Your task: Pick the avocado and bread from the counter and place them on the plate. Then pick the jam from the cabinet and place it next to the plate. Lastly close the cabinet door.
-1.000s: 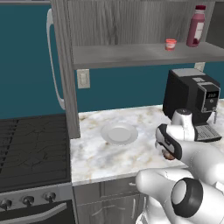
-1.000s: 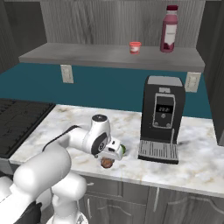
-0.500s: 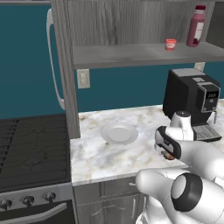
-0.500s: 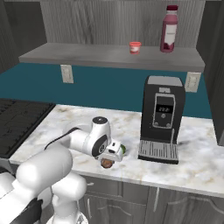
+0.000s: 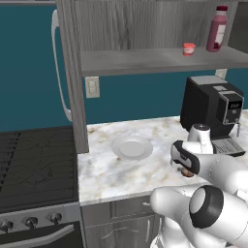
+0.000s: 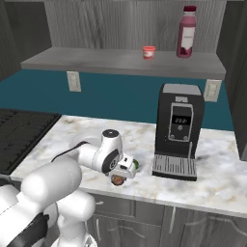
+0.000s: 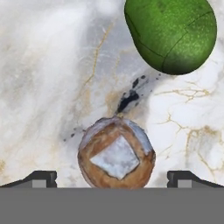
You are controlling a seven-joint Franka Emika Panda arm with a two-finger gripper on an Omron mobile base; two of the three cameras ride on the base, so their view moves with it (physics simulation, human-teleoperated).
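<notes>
My gripper [image 7: 112, 177] is low over the counter [image 5: 111, 174], close to its front edge, jaws spread as wide as they go and holding nothing. The bread [image 7: 116, 153] sits on the stone squarely between the two fingertips [image 7: 41, 177], not yet pinched. From the right base view the bread [image 6: 117, 180] shows just under the hand, with the avocado [image 6: 136, 165] right beside it, a little further back towards the coffee machine [image 6: 177, 130].

Avocado in the hand view [image 7: 171, 33]: lying on the counter past the bread, near it but not touching.

Plate [image 5: 131, 147]: bare, towards the counter's left side, near the foot of the cabinet door [image 5: 72, 72]. Well apart from both food pieces.

Jam [image 5: 189, 49]: on the cabinet [image 5: 145, 60] shelf, upright, next to the tall dark-red bottle [image 5: 216, 29]. Door stands open.

Progress, as I read it: nothing delivered yet. I am at the first pick, lined up on the bread and about ready to close. Left to do: bread to plate, avocado to plate, jam down beside the plate, door shut. The bread is small and round; it could squirt out if I close off-centre
</notes>
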